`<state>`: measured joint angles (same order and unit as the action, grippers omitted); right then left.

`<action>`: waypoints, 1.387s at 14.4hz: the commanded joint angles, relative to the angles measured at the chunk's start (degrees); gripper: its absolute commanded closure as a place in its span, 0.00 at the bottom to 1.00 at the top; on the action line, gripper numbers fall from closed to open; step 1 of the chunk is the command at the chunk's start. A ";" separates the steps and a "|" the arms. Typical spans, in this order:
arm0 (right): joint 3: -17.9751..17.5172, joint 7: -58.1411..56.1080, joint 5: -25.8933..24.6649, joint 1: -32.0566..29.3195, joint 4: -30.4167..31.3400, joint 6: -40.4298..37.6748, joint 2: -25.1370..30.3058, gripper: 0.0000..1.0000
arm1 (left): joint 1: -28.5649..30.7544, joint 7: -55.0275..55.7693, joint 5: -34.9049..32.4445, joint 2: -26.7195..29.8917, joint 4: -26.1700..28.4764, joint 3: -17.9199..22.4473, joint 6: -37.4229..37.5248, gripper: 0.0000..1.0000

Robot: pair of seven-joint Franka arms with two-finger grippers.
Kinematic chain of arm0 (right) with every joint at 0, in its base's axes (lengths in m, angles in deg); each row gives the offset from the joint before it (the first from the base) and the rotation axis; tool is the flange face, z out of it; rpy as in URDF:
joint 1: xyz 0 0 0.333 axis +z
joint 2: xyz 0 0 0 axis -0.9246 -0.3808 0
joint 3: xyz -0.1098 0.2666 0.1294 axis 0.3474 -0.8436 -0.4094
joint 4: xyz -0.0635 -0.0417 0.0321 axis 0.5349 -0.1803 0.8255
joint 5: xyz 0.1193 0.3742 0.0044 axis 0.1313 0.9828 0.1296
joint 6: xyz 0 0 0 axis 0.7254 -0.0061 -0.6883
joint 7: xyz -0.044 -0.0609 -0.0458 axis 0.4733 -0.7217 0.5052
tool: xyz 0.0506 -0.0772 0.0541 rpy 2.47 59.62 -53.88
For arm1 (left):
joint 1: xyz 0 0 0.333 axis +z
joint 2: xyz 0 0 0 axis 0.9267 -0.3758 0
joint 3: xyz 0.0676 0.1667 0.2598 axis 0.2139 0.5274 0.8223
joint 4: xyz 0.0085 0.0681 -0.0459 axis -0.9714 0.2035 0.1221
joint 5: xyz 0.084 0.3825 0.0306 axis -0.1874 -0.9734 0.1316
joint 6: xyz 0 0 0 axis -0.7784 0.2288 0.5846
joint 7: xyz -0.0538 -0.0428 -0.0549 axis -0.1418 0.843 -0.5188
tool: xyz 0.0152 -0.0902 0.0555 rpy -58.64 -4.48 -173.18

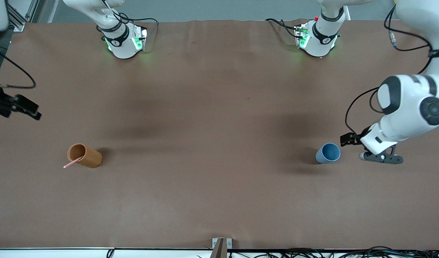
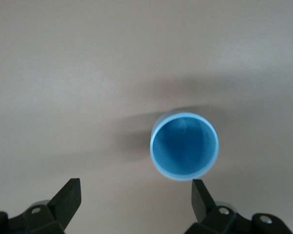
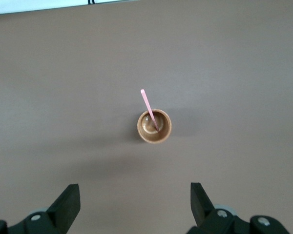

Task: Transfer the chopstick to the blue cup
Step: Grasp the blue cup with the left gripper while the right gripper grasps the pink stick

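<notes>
The pink chopstick stands slanted in the orange-brown cup, its upper end sticking out over the rim, toward the right arm's end of the table. In the right wrist view the chopstick leans inside that cup. The blue cup stands upright and empty toward the left arm's end. My left gripper hangs over bare table right beside the blue cup, open, nothing between its fingers. My right gripper hovers open over bare table, apart from the orange-brown cup.
A brown cloth covers the table. The two arm bases stand along its edge farthest from the front camera. A small metal bracket and cables lie along the edge nearest that camera.
</notes>
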<state>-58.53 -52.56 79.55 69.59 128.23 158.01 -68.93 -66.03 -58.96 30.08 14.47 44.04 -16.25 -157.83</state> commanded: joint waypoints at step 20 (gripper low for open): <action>-0.11 -2.57 0.22 -1.53 -6.24 14.63 -25.47 0.34 | -10.65 20.50 -0.06 -5.80 -10.12 -1.42 1.46 1.00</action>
<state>-58.34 -54.53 79.51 68.77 122.88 172.78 -93.54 -71.60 -47.71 30.12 7.98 36.57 -17.67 -159.61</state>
